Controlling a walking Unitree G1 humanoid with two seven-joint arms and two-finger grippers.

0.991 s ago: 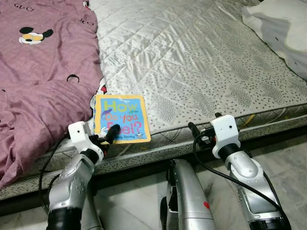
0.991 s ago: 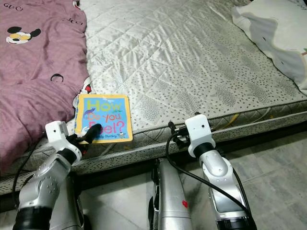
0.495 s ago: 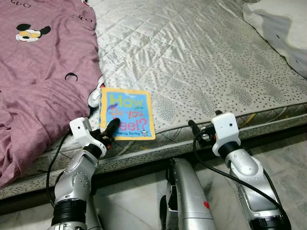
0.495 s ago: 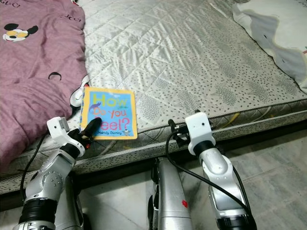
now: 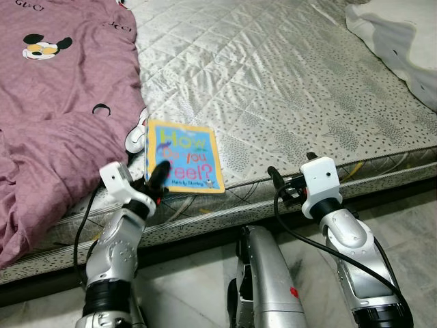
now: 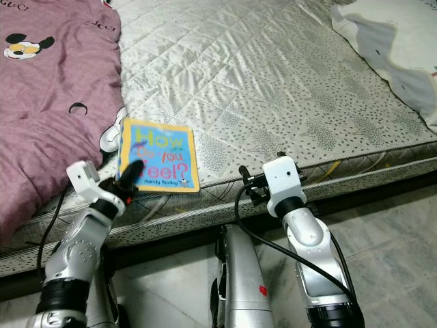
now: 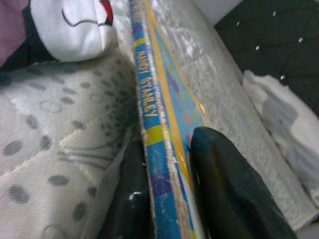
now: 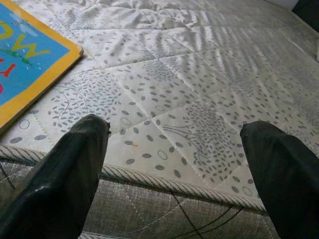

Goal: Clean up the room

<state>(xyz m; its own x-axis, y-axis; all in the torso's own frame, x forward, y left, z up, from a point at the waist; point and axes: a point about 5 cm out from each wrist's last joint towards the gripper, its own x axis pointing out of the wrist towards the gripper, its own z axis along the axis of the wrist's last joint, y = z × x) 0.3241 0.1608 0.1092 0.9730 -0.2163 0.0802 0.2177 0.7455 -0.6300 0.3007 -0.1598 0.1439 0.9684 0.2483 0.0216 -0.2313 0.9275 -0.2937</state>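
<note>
A blue and yellow children's book [image 5: 186,156] titled "How Do You Feel?" rests near the front edge of the grey quilted mattress [image 5: 287,82], its near side raised a little. My left gripper [image 5: 161,172] is shut on the book's near left corner; in the left wrist view one black finger [image 7: 227,194] presses on the cover and the other lies under the spine [image 7: 154,134]. My right gripper [image 8: 174,169] hovers open at the mattress edge, to the right of the book, holding nothing.
A mauve blanket [image 5: 54,102] with cartoon mouse prints covers the bed's left side, next to the book. A white pillow [image 5: 403,41] lies at the far right. Marble floor [image 5: 403,212] shows below the bed edge.
My left gripper has closed on the book's corner and tipped it up, so it has turned and slid slightly right on the mattress. The right arm has barely moved.
</note>
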